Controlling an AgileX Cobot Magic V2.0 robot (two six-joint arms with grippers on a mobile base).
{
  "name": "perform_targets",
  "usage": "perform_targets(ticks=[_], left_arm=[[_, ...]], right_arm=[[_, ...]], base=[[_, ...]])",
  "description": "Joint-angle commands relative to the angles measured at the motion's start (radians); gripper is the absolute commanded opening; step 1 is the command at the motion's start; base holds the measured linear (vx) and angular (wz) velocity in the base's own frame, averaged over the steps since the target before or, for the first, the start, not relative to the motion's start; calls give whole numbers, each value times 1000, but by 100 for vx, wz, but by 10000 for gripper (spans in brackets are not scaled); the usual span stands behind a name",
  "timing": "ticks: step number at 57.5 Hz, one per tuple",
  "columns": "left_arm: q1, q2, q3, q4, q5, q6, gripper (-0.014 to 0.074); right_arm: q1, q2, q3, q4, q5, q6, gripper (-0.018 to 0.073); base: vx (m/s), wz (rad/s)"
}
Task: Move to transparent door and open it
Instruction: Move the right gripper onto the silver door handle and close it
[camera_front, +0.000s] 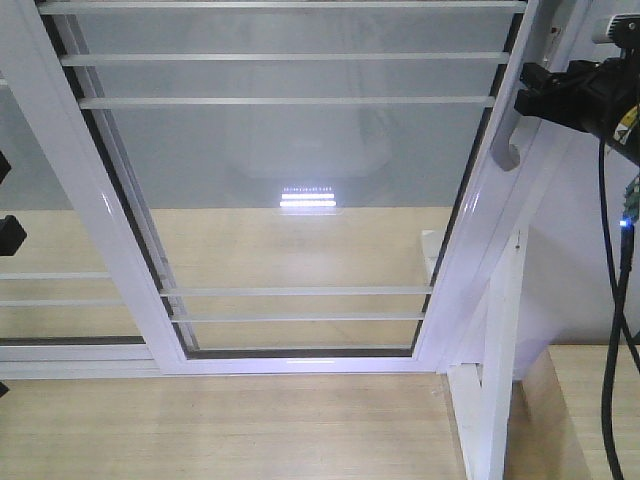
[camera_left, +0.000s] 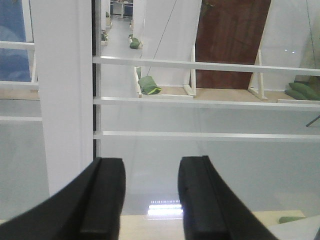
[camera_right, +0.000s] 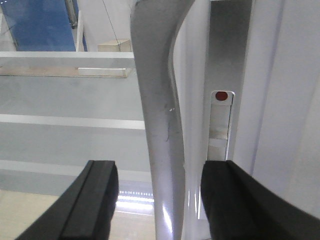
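Fills most of the front view: transparent door (camera_front: 290, 180), clear glass crossed by thin white bars in a white frame. Stands right in front of the base, so the drive-up half of the task looks done. To its left, a second barred panel (camera_front: 60, 290) with no handle; below, near, pale wooden floor (camera_front: 250, 420).

No gap showing at the door's right stile, so judged not yet opened.

On that right stile, curved grey handle (camera_right: 157, 125). Straddling it, right gripper (camera_right: 160, 200): 2 fingers apart, 1 on each side of the handle, with daylight between the left one and the handle, so not clamped. Left to do, by the look of it: close on the handle, then slide the panel, probably leftward.

Further left, left gripper (camera_left: 152, 200) facing the glass and bars, fingers spread, nothing between them.

Smallest: red dot (camera_right: 222, 96) in a slot just right of the handle; meaning not readable.
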Motion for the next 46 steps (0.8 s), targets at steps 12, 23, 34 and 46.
perform_targets(ticks=[12, 23, 34, 46], left_arm=[[-3, -3, -34, -8, -88, -7, 399], [-3, -3, -34, -8, -88, -7, 399], [-3, -3, -34, -8, -88, -7, 399], [-3, -3, -34, -8, -88, -7, 399]], right_arm=[[-4, 78, -163, 7, -81, -7, 439], [30, 116, -197, 5, -74, -7, 429], [88, 154, -225, 3, -53, -17, 386], [143, 171, -227, 9, -54, -17, 380]], base=[[0, 0], [0, 0], [0, 0], [0, 0]])
